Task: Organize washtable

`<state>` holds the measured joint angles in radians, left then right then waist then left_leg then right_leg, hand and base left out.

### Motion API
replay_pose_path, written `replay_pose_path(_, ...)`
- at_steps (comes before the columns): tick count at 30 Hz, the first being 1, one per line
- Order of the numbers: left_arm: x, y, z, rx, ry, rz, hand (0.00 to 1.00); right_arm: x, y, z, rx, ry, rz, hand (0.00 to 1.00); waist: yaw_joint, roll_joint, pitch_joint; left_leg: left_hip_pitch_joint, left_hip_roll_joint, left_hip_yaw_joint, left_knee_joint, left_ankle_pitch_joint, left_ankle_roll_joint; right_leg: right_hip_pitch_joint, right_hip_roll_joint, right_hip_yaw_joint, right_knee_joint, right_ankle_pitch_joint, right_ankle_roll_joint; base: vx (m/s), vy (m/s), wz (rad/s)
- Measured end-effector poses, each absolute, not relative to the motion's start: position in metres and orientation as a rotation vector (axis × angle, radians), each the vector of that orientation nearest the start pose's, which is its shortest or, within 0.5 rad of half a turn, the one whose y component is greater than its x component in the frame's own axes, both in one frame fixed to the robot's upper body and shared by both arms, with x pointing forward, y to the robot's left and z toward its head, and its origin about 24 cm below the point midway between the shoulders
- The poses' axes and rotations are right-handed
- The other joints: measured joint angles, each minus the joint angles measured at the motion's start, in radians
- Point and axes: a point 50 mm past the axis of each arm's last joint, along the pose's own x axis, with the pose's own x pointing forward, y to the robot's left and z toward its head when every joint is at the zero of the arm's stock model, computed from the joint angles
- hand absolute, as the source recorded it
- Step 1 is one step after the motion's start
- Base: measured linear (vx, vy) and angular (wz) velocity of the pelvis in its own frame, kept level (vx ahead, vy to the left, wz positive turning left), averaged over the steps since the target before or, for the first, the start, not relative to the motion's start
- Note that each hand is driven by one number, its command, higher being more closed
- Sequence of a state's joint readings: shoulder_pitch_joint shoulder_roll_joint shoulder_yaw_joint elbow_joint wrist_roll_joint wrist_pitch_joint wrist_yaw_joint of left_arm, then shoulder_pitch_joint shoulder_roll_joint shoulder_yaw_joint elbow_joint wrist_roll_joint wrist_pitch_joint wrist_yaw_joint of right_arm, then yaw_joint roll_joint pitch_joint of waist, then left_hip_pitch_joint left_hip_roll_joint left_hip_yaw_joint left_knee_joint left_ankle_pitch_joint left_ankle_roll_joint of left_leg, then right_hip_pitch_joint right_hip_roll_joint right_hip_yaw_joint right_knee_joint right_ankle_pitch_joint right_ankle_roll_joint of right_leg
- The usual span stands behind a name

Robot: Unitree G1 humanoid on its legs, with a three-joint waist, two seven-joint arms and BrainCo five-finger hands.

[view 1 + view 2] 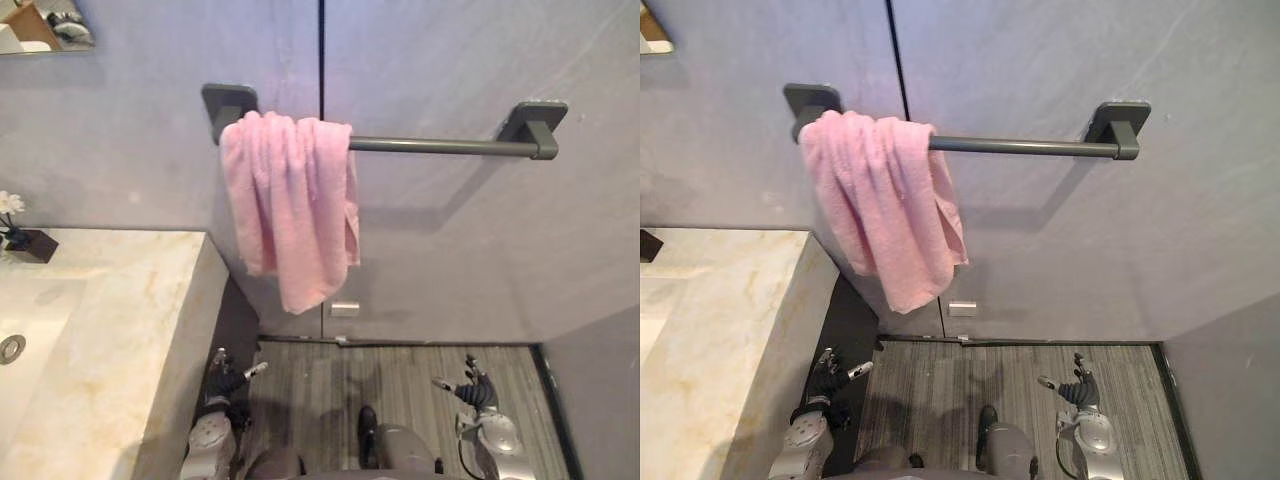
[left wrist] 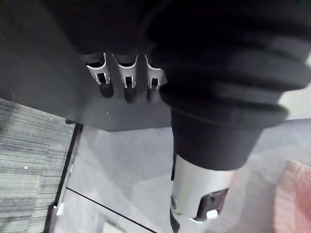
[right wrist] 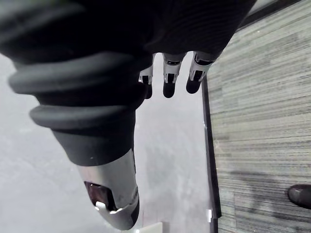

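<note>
Pink towel (image 1: pixel 290 205) first, in the left eye view: draped over the left end of a dark towel bar (image 1: pixel 440 146) and bunched into folds. Hangs long axis down the grey wall, lowest corner well above the floor (image 1: pixel 400 375). Bar itself level across the wall, bare to the right of the cloth. Washtable (image 1: pixel 120 320) off to the left, a pale marble top with a sink drain (image 1: pixel 11 348) and, at the back, a white flower (image 1: pixel 10 203) in a dark holder (image 1: pixel 34 245); apart from the towel, not touching it. Left hand (image 1: pixel 230 381) low beside the washtable's dark side panel, almost straight below the towel. Right hand (image 1: pixel 473 387) low too, under the bare stretch of bar. Towel up and forward from both, clearly nearer the left. Probably an upward reach for that arm, with the counter edge close on its outer side as the one thing to mind. Otherwise nothing between hand and cloth but open wall and a small white plate (image 1: pixel 344 309) near the floor.

Right eye view: same layout, towel and hands in the same relation.

Left wrist view: fingers (image 2: pixel 127 80) loosely extended, thumb apart, nothing held; a strip of pink beyond the thumb.

Right wrist view: fingers (image 3: pixel 172 73) relaxed and apart from the thumb, empty, with wall and striped floor past them.
</note>
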<state>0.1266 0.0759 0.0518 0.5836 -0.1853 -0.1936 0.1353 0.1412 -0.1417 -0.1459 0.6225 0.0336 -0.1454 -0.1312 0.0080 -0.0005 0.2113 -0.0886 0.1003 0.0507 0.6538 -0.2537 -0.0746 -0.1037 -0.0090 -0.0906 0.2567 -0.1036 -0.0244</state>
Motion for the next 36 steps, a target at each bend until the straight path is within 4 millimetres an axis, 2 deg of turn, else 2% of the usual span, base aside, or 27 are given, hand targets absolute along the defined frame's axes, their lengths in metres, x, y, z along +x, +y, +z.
replay_pose_path(2,0.171,0.197,-0.091,-0.083,0.507,0.312,0.00,0.159,-0.237,-0.094,-0.111,0.581,-0.355,0.00,0.010,0.000,0.001,-0.020,0.032,0.026,0.044,-0.012,0.018,0.043,0.010,0.002,-0.012,-0.003,-0.006,0.21,-0.121,-0.15)
replay_pose_path(4,0.170,0.195,-0.091,-0.090,0.505,0.310,0.00,0.163,-0.240,-0.091,-0.113,0.564,-0.366,0.00,0.011,-0.007,0.003,-0.029,0.039,0.031,-0.065,-0.014,0.021,0.069,0.006,0.012,-0.034,-0.004,-0.007,0.17,-0.039,-0.18)
replay_pose_path(5,0.172,0.195,-0.090,-0.090,0.499,0.309,0.00,0.168,-0.242,-0.088,-0.113,0.549,-0.374,0.00,0.010,0.008,-0.003,-0.038,0.036,0.019,-0.169,-0.009,0.016,0.073,0.004,0.021,-0.041,-0.002,-0.003,0.18,0.046,-0.21)
replay_pose_path(6,0.174,0.195,-0.089,-0.088,0.493,0.307,0.00,0.168,-0.244,-0.087,-0.115,0.546,-0.385,0.00,0.008,0.014,-0.005,-0.031,0.033,-0.009,-0.311,0.028,-0.003,0.073,0.009,0.024,-0.051,-0.001,0.004,0.20,0.105,-0.20)
replay_pose_path(8,0.175,0.197,-0.088,-0.082,0.489,0.308,0.00,0.166,-0.244,-0.089,-0.109,0.556,-0.400,0.00,0.009,0.029,-0.009,-0.008,0.030,-0.018,-0.386,0.134,-0.010,0.085,0.010,0.039,-0.054,-0.010,0.021,0.20,0.163,-0.16)
replay_pose_path(9,0.177,0.198,-0.085,-0.078,0.474,0.306,0.00,0.165,-0.242,-0.090,-0.106,0.557,-0.398,0.00,0.010,0.018,-0.015,0.011,0.013,-0.017,-0.414,0.139,-0.008,0.099,-0.007,0.040,-0.074,-0.007,0.033,0.16,0.144,-0.05)
replay_pose_path(11,0.179,0.200,-0.083,-0.067,0.463,0.302,0.00,0.160,-0.242,-0.092,-0.108,0.569,-0.400,0.00,0.009,0.007,-0.018,0.023,-0.007,-0.011,-0.436,0.144,-0.001,0.110,-0.027,0.041,-0.094,-0.008,0.049,0.11,0.122,0.05)
replay_pose_path(16,0.180,0.202,-0.068,-0.041,0.393,0.275,0.00,0.160,-0.240,-0.093,-0.118,0.575,-0.386,0.00,0.008,0.004,-0.020,0.067,-0.039,0.004,-0.492,0.153,0.013,0.145,-0.050,0.050,-0.143,0.001,0.069,0.07,0.071,-0.04)
replay_pose_path(22,0.196,0.204,-0.028,-0.021,0.195,0.240,0.00,0.160,-0.240,-0.092,-0.132,0.573,-0.358,0.00,0.004,0.010,-0.029,0.098,-0.051,-0.004,-0.557,0.180,0.028,0.155,-0.060,0.042,-0.158,0.002,0.070,0.01,-0.001,0.01)
replay_pose_path(29,0.203,0.206,-0.020,0.056,0.159,0.178,0.00,0.161,-0.244,-0.090,-0.192,0.574,-0.317,0.00,-0.009,0.012,-0.042,0.134,-0.059,-0.018,-0.615,0.214,0.026,0.171,-0.059,0.036,-0.177,0.011,0.072,-0.03,-0.011,0.05)
replay_pose_path(30,0.203,0.206,-0.020,0.063,0.161,0.169,1.00,0.162,-0.245,-0.089,-0.198,0.571,-0.311,0.00,-0.013,0.015,-0.049,0.133,-0.061,-0.017,-0.622,0.219,0.026,0.172,-0.059,0.038,-0.190,0.022,0.073,-0.04,-0.001,-0.02)
replay_pose_path(33,0.204,0.204,-0.019,0.091,0.159,0.135,1.00,0.166,-0.243,-0.088,-0.223,0.564,-0.269,0.00,-0.020,0.017,-0.052,0.135,-0.063,-0.009,-0.632,0.227,0.031,0.172,-0.057,0.047,-0.206,0.038,0.078,-0.05,0.008,-0.10)
replay_pose_path(36,0.215,0.193,-0.012,0.116,0.124,0.073,1.00,0.170,-0.242,-0.083,-0.244,0.538,-0.250,0.00,-0.024,0.017,-0.053,0.140,-0.067,0.014,-0.652,0.239,0.039,0.169,-0.059,0.070,-0.234,0.067,0.085,-0.06,0.029,-0.21)
